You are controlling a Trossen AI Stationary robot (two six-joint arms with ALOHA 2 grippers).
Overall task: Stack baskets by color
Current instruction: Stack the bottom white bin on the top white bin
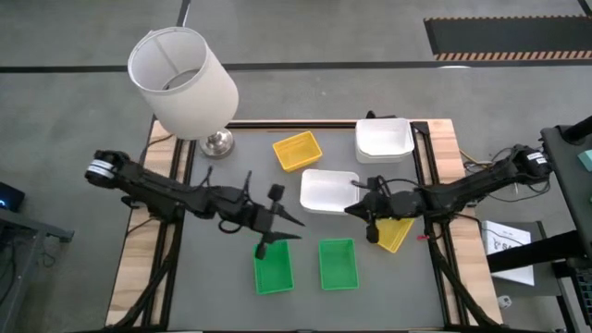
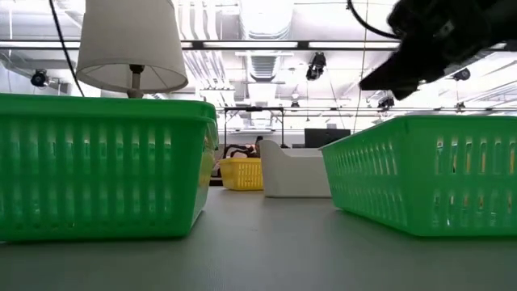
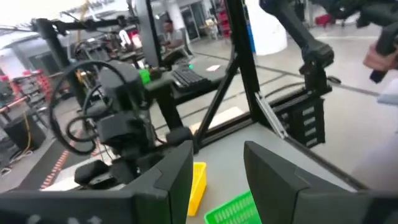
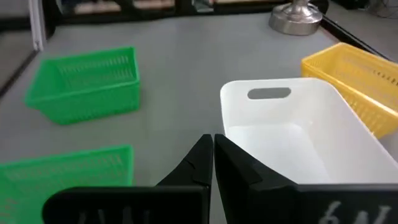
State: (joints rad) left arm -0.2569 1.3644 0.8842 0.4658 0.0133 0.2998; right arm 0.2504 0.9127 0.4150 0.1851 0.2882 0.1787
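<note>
A: Start at the nine o'clock side of the worktop (image 1: 222, 277). What's there?

B: A white lampshade (image 1: 181, 81) on a metal base (image 1: 218, 141) sits toward eleven o'clock. The left arm reaches in from nine o'clock, and the left claw (image 1: 274, 233) hangs over the far end of the left green basket (image 1: 273, 269), which lies at about seven o'clock. Its fingers (image 3: 177, 180) stand wide apart with nothing between them.

A: And moving toward the middle?

B: A second green basket (image 1: 338, 264) lies just beside the first, at six o'clock, the two apart. Up at twelve o'clock is a yellow basket (image 1: 297, 151), tilted a little. At the centre sits a single white basket (image 1: 327, 191), with an oval handle slot in its end wall.

A: The three o'clock side?

B: A white stack (image 1: 384, 140) stands at about one o'clock; I cannot tell how many baskets are in it. The right arm comes in from three o'clock. The right claw (image 1: 359, 209) is closed narrow, tips together, holding nothing, just beside the near corner of the centre white basket. Below that arm, at about four o'clock, another yellow basket (image 1: 396, 233) lies partly hidden by it.

A: Any writing to read?

B: A printed sheet (image 1: 508, 246) lies beyond the worktop's three o'clock edge, but its text is too small to read. There are pale marks on the right claw's body, not legible either.
</note>
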